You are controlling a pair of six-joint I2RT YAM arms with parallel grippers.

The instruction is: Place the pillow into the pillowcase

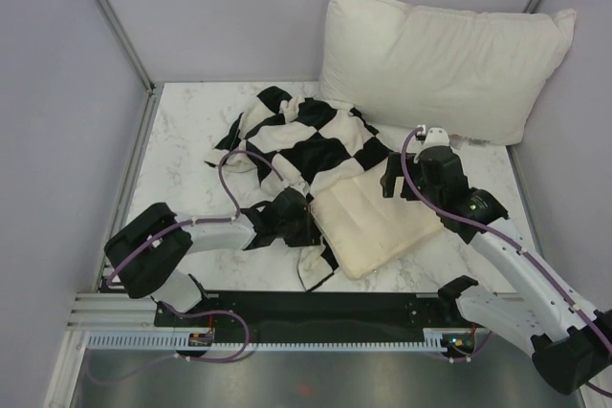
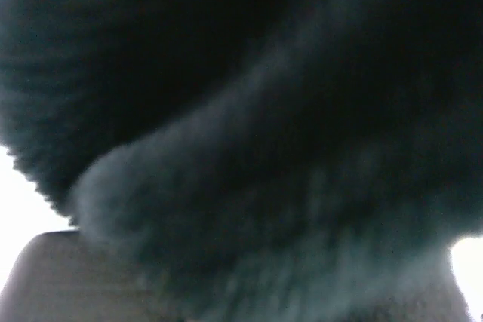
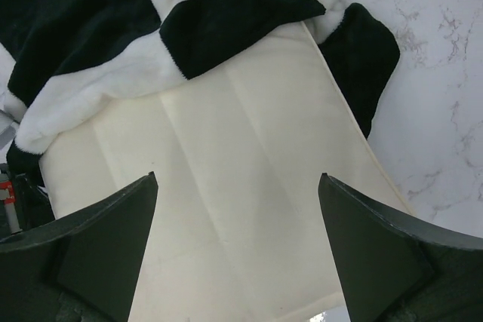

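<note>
The cream pillow (image 1: 373, 222) lies flat near the table's front, its far end tucked under the crumpled black-and-white checkered pillowcase (image 1: 306, 140). My left gripper (image 1: 290, 217) lies against the pillowcase's near edge, just left of the pillow. Its jaws are buried in fabric, and dark blurred pillowcase cloth (image 2: 264, 148) fills the left wrist view. My right gripper (image 1: 390, 182) is open and empty above the pillow's right side. In the right wrist view my right gripper (image 3: 238, 176) hangs wide open over the pillow (image 3: 226, 133), with the pillowcase (image 3: 113, 35) overlapping its far end.
A large puffy white pillow (image 1: 449, 59) leans against the back wall at the right. The marble table (image 1: 182, 140) is enclosed by grey walls on the left, back and right. Bare marble (image 3: 438, 73) shows right of the pillow.
</note>
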